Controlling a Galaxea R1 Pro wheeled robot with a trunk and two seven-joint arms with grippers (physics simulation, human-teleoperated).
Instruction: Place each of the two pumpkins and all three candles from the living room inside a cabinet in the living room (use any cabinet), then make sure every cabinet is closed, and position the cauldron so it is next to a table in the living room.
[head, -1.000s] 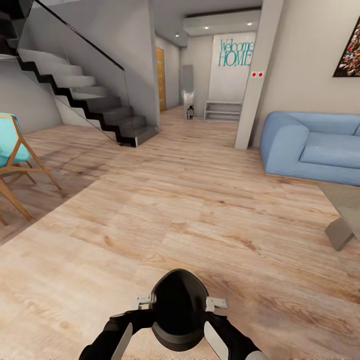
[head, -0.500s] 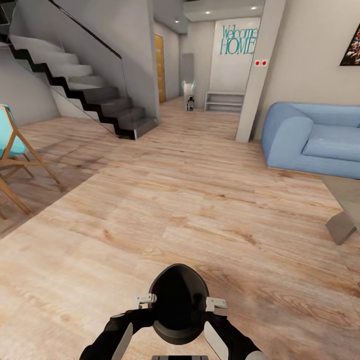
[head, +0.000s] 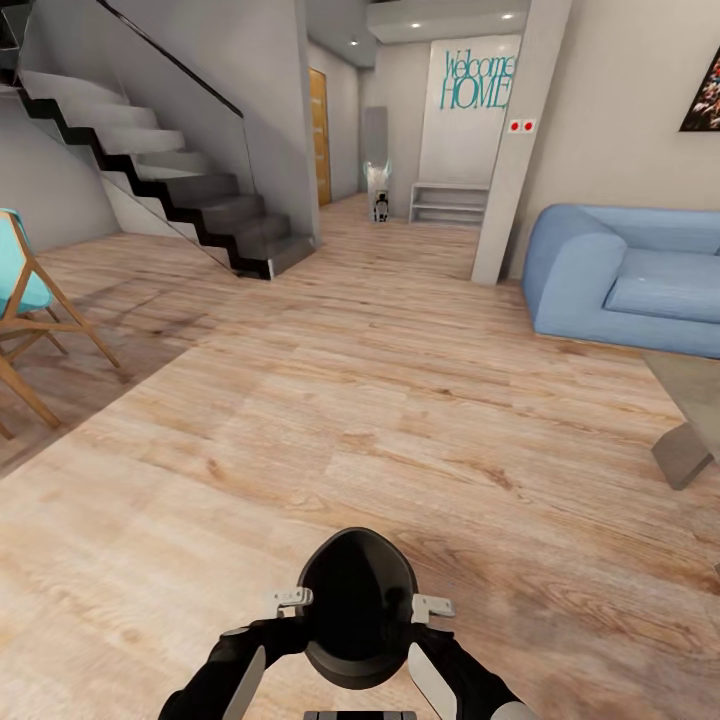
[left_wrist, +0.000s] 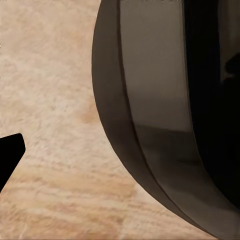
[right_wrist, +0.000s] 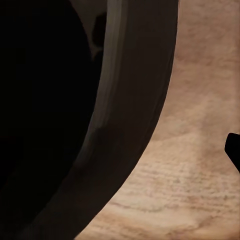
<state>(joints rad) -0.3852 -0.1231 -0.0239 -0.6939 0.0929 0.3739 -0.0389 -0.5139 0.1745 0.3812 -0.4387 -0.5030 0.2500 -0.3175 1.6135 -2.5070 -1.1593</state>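
The black cauldron (head: 358, 610) stands in front of me, mouth tipped toward the camera, on the wooden floor. My left gripper (head: 296, 600) is at its left rim and my right gripper (head: 428, 604) at its right rim, both open. In the left wrist view the cauldron's curved wall (left_wrist: 165, 125) is very close, with one dark fingertip (left_wrist: 9, 156) outside it. The right wrist view shows the cauldron's wall (right_wrist: 135, 110) the same way. A corner of the grey table (head: 692, 400) with an angled leg shows at the right edge. The pumpkins, candles and cabinet are out of view.
A blue sofa (head: 630, 280) stands at the right behind the table. A staircase (head: 170, 190) rises at the left, with a turquoise wooden chair (head: 25, 310) at the left edge. A white pillar (head: 520, 150) and a hallway lie ahead across open wooden floor (head: 380, 400).
From a second ago to half a second ago the whole view shifted, so the camera moved. Since then nothing has changed, and both grippers are still open at the cauldron.
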